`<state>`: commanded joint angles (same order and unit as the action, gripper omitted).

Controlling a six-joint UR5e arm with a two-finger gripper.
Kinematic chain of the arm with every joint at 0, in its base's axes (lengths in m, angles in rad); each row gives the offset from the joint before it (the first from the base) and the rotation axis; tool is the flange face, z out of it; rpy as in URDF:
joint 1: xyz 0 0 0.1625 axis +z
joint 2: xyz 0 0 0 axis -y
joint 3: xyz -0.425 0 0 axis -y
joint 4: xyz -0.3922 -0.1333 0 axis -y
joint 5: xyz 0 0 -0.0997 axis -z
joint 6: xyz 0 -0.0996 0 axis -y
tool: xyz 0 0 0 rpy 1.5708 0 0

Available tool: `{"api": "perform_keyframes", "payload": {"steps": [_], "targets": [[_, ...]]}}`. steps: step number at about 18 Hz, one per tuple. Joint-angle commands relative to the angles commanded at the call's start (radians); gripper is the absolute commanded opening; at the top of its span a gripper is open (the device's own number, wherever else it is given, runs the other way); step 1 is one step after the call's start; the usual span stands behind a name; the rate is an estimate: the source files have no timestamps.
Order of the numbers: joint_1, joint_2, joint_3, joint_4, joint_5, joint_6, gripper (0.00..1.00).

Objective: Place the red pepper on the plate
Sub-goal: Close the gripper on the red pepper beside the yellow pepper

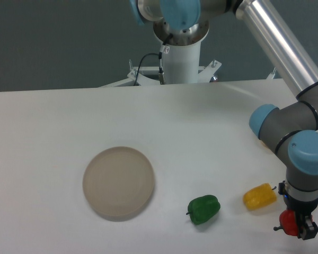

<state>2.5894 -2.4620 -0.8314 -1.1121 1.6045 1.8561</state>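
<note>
White tabletop (69,121) spreads bare around the round, flat beige plate (118,182) at centre-left. To its right I see the glossy green pepper (204,208), then the yellow pepper (259,196), both lying between the plate and my arm. At the lower right corner, close to the table's front edge, the gripper (297,226) sits on the red pepper (288,222), its dark fingers (308,229) apparently clamped against the small shiny fruit, just beside the yellow one.
</note>
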Motion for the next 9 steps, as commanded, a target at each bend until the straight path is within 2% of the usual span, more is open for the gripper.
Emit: {"api": "perform_keyframes", "payload": {"steps": [4, 9], "targets": [[0.000, 0.011, -0.011, -0.006, 0.000, -0.003, 0.41], [-0.024, 0.067, -0.054, -0.058, 0.000, -0.047, 0.41]]}}
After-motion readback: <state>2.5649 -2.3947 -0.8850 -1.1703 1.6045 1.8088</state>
